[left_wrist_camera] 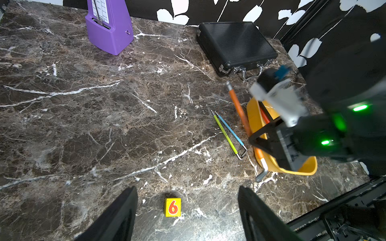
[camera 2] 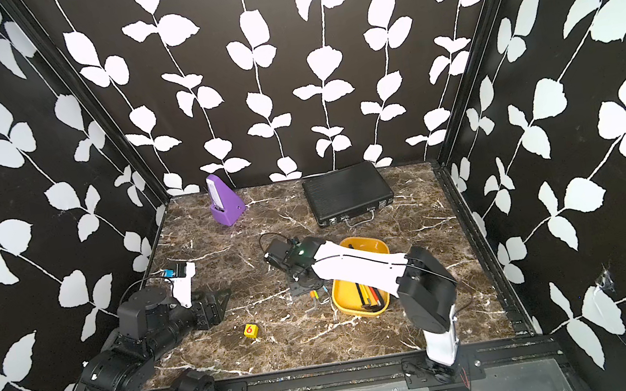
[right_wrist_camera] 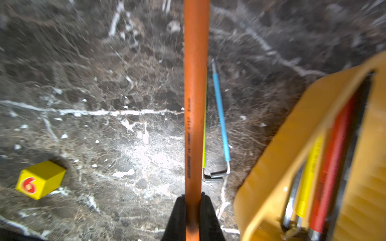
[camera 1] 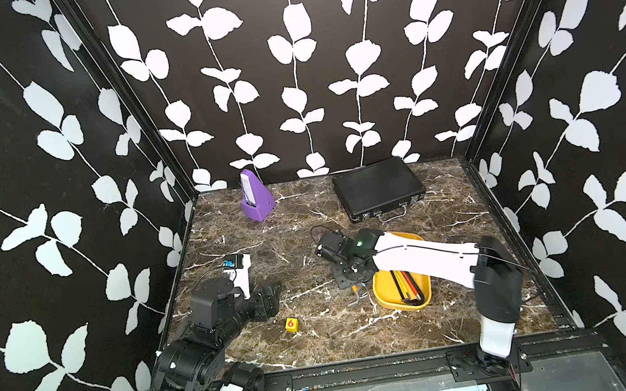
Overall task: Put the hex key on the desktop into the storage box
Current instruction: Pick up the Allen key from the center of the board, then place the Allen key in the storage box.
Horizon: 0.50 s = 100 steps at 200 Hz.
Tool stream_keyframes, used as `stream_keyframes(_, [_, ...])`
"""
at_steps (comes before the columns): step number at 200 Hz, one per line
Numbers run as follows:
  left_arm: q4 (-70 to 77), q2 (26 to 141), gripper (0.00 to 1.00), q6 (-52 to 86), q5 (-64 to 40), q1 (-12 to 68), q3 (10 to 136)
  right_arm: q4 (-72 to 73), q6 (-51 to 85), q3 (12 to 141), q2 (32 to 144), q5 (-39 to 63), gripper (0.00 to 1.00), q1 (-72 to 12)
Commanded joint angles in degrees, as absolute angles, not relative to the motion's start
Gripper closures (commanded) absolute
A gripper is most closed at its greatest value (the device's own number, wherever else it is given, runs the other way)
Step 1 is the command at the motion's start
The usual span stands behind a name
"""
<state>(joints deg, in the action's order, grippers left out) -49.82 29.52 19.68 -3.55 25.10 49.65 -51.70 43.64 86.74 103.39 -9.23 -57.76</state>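
- Our right hand grips the orange hex key, centre frame; our left hand gapes, empty.
- The storage box, at right, holds stored keys; the blue hex key and green hex key lie on the table.

Red "6" on a face of the small yellow cube. Black print along the orange hex key: blurred, unreadable. Purple metronome scale print: too small.
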Motion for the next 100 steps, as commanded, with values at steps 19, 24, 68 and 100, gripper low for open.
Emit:
stream_keyframes(19, [-49.89, 29.62, 0.24, 19.78, -3.25, 25.31, 49.13, -55.73, 40.59, 82.62, 95.34, -10.87, 1.0, -52.55])
stream_keyframes(24, [-49.92, 29.58, 0.23, 19.78, -3.27, 25.3, 49.13, -55.94, 40.16, 81.68, 94.19, -10.92, 1.0, -51.76])
stream_keyframes(68, [-49.73, 30.19, 0.23, 19.78, -3.49, 25.27, 49.13, -54.25, 35.66, 69.37, 85.21, -7.71, 1.0, -42.56])
stream_keyframes(100, [-49.83, 30.01, 0.24, 19.75, -3.43, 25.31, 49.17, -52.15, 33.05, 65.23, 85.61, -5.3, 1.0, -38.69])
